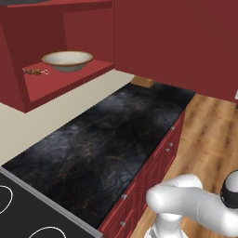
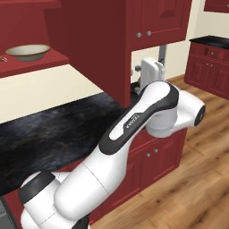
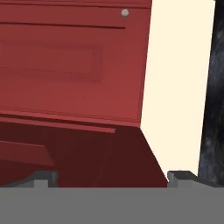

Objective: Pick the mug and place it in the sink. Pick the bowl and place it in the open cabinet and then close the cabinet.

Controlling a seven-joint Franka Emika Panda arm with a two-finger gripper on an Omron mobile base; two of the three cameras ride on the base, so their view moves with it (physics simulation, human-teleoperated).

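The bowl (image 1: 68, 60) sits upright on the red inner shelf of the cabinet (image 1: 56, 79), near the shelf's front edge and toward its right end in the left base view; its cream inside holds nothing that can be made out. Just to its left on the same shelf lies a small brown skewer-like thing (image 1: 35, 71), apart from the bowl. In the right base view the bowl (image 2: 27, 52) shows at the far left on the shelf, and the cabinet's door (image 2: 100, 49) stands swung outward, a broad dark red panel edge-on between the shelf and the arm (image 2: 134, 120). The arm bends up from the lower left, and its white hand reaches behind the door's free edge, at about the level of the door's lower edge. The gripper (image 3: 111, 177) shows in the hand view as two dark finger tips set wide apart with nothing between them; they look spread and not pinching anything, and whether either one touches the door cannot be told. Ahead of the tips is a panelled red door face with a round silver knob (image 3: 125, 12) near the top, a cream wall beside it and a strip of black counter at the right edge. Below the shelf the black marbled counter (image 1: 102, 148) stretches open from the stove top (image 1: 23, 214) at the near left to the far right, with a small tan block (image 1: 142, 82) at its far end. The wood floor (image 1: 204, 130) to the right of the red drawer fronts is open.
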